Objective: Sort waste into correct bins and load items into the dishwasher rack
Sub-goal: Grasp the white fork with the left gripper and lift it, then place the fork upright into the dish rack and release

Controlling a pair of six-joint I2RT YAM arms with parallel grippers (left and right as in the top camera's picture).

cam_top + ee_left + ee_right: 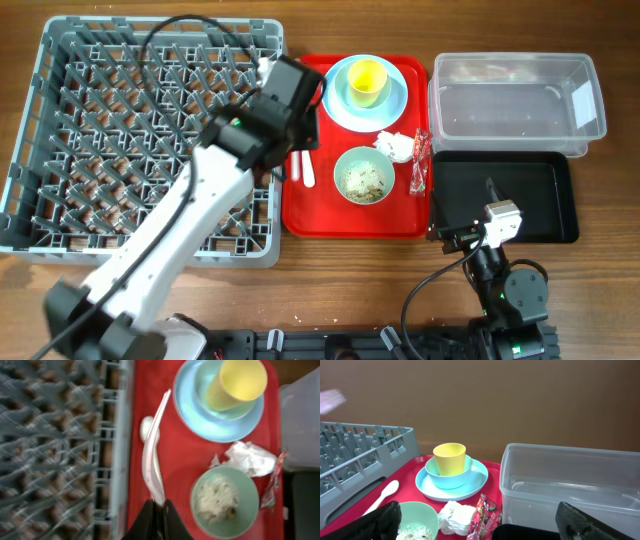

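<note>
The red tray holds a pale-blue plate with a mint bowl and a yellow cup on it. It also holds a mint bowl of rice scraps, a crumpled napkin and a red wrapper. My left gripper is shut on the near end of a long white fork, beside the white spoon. In the overhead view the left gripper is at the tray's left edge, next to the grey rack. My right gripper is open and empty, raised at the black tray's front-left corner.
The clear tub stands at the back right, with the black tray just in front of it. The rack's right wall runs close along the red tray's left edge. The left arm crosses over the rack.
</note>
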